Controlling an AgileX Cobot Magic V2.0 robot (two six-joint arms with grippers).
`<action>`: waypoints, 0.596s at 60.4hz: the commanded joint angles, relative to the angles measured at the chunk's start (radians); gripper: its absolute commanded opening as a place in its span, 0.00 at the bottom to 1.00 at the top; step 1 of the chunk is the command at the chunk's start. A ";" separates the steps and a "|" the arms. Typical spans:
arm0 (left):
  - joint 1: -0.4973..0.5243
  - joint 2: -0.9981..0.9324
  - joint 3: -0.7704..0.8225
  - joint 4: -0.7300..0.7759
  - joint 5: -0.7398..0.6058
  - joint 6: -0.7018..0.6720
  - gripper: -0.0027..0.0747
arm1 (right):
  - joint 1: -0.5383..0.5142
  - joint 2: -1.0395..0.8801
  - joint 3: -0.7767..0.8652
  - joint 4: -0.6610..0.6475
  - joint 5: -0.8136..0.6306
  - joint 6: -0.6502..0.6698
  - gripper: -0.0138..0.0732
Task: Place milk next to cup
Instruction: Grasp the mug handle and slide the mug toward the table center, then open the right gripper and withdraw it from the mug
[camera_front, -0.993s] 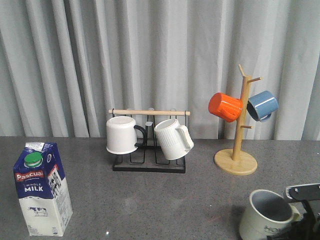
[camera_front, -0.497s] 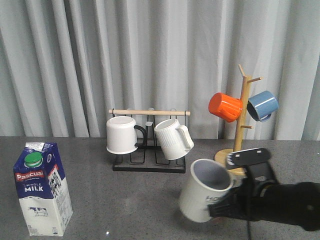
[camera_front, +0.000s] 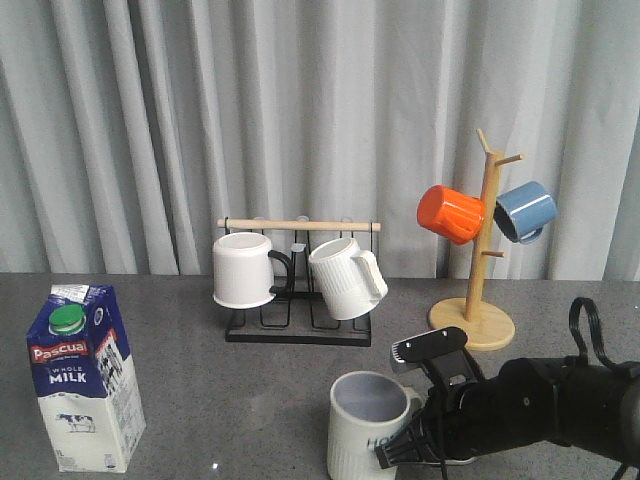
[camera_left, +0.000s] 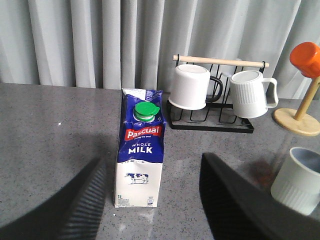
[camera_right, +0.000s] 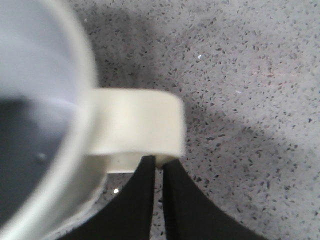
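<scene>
The milk (camera_front: 85, 390) stands upright at the front left of the grey table, green cap on top. In the left wrist view the milk (camera_left: 141, 160) stands just ahead of my open left gripper (camera_left: 152, 160), and nothing is between the fingers. The cup (camera_front: 365, 425) is upright at the front centre, its base cut off by the picture's edge. My right gripper (camera_front: 410, 445) is shut on the cup's handle (camera_right: 135, 122), with the fingertips (camera_right: 159, 162) pinching its lower edge. The cup also shows in the left wrist view (camera_left: 299, 175), well to the right of the milk.
A black wire rack (camera_front: 298, 330) at the back centre holds a plain white black-handled mug (camera_front: 243, 270) and a ribbed white mug (camera_front: 345, 278). A wooden mug tree (camera_front: 472, 322) at the back right carries an orange mug (camera_front: 450, 213) and a blue mug (camera_front: 525, 210). Grey curtain behind.
My right arm has carried the cup from the front right corner leftwards through the air and lowered it to the front centre. The milk has not moved.
</scene>
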 joint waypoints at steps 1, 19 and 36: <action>0.000 0.011 -0.032 -0.009 -0.066 -0.002 0.57 | -0.005 -0.049 -0.033 -0.007 -0.026 0.001 0.27; 0.000 0.011 -0.032 -0.009 -0.066 -0.002 0.57 | -0.004 -0.071 -0.033 -0.007 0.054 0.001 0.57; 0.000 0.011 -0.032 -0.009 -0.066 -0.002 0.57 | -0.004 -0.229 -0.030 -0.007 0.237 0.004 0.61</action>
